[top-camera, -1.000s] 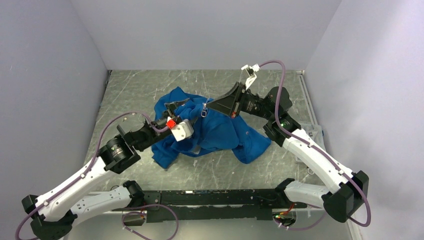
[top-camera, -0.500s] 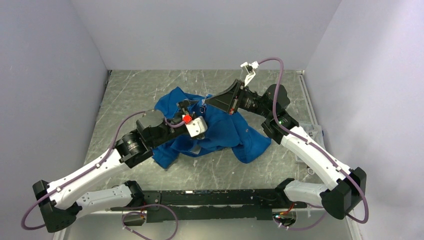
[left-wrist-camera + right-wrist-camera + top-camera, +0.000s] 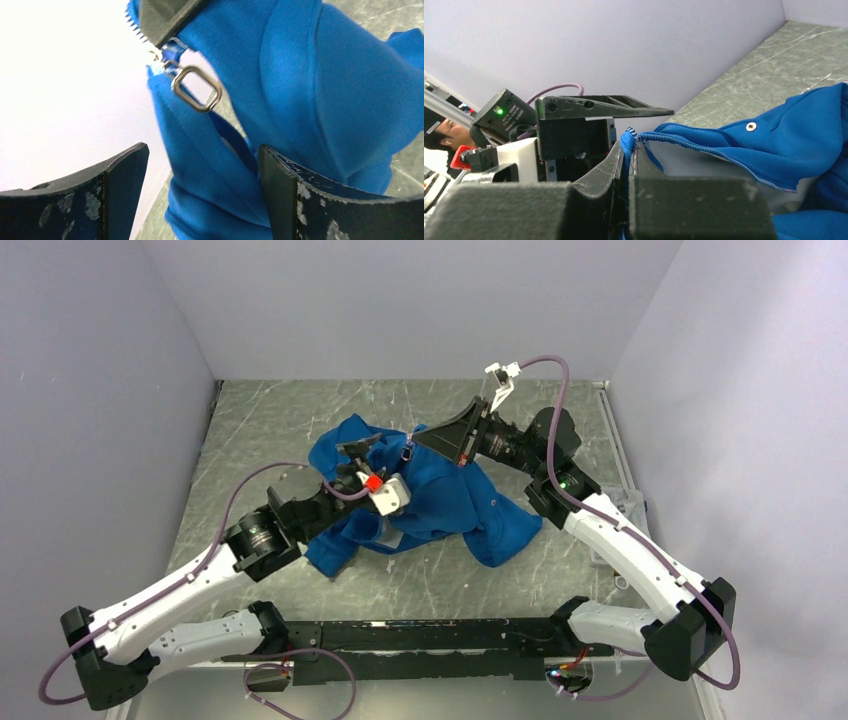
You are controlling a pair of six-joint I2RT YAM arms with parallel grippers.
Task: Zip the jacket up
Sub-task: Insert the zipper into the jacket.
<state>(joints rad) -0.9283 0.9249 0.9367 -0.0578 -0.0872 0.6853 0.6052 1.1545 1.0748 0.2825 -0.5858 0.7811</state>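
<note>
Top external: the jacket [image 3: 440, 505] lies bunched in a heap mid-counter [image 3: 280, 410]. Left wrist: the left fingers [image 3: 120, 172] are spread wide, gripping nothing, and the zipper pull [image 3: 196, 89] hangs just beyond them. Right wrist: the right fingers [image 3: 699, 205] are pinched tight on the jacket's zipper edge.

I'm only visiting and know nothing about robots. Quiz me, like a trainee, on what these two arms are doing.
1. True or false: the left gripper is shut.
2. What hangs just beyond its fingers? A a coin; B a metal zipper pull ring; C a spoon.
3. Fill in: the right gripper is shut on the blue ____.
Key: 1 false, it is open; 2 B; 3 jacket.
</note>
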